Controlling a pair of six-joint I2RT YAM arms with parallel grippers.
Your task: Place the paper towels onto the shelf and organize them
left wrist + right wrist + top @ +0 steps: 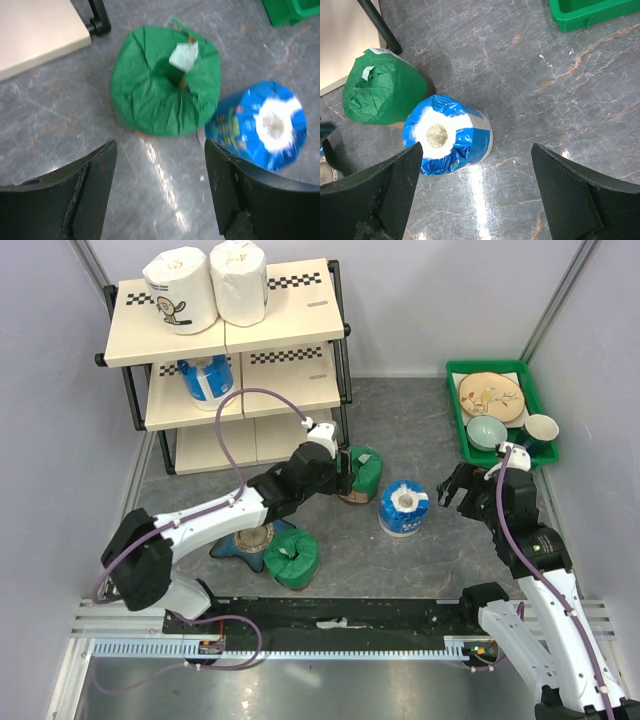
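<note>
Two white rolls [210, 285] stand on the top board of the shelf [290, 325]. A blue roll [205, 378] sits on the middle tier. On the floor stand a green roll [362, 472], a blue roll [404, 509] and a second green roll [293, 559]. My left gripper [340, 472] is open and empty just left of the first green roll [165, 82]; the blue roll [260, 125] shows to its right. My right gripper [452, 490] is open and empty just right of the blue roll [447, 135], with the green roll [382, 90] beyond.
A green tray [456, 420] with a plate, bowl and cup stands at the back right. A blue star-shaped dish [232, 545] with a small bowl lies under my left arm. Grey walls close in both sides.
</note>
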